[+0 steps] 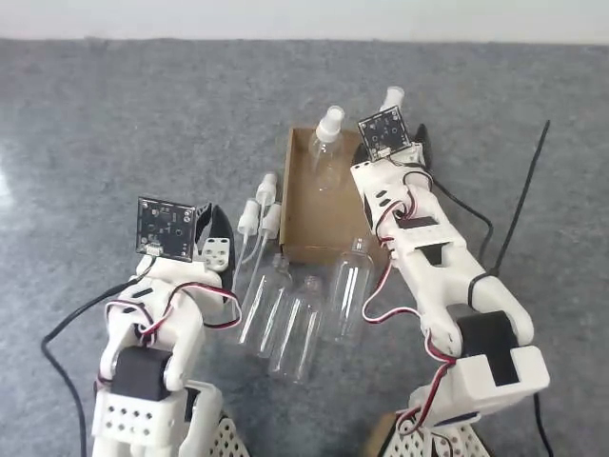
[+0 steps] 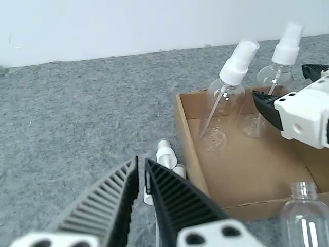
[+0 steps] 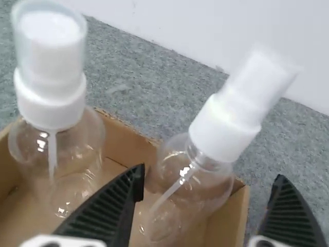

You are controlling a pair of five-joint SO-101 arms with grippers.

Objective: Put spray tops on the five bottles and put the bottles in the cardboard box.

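Bottles of clear plastic, five in all, are gathered around a shallow brown cardboard box that sits just above the middle of the high view on a grey felt-like table cover. Two of them carry white spray tops and stand upright inside the box along its upper end. The left capped bottle is near the upper left corner and the right capped bottle is at the upper right corner. The right gripper, reaching up along the box's right side, has its black jaws spread wide on either side of the right capped bottle's body. It cannot be told from these views whether either jaw touches the plastic. Below the box, three uncapped bottles lie on their sides close together, necks pointing toward the box. The rightmost one's neck reaches the box's lower wall. Just left of the box, three loose white spray tops with thin dip tubes lie side by side on the table cover. The left gripper is in the left half of the high view, just left of those loose tops. Its ribbed black jaws are drawn almost together with only a narrow slit between them, and they grasp nothing.
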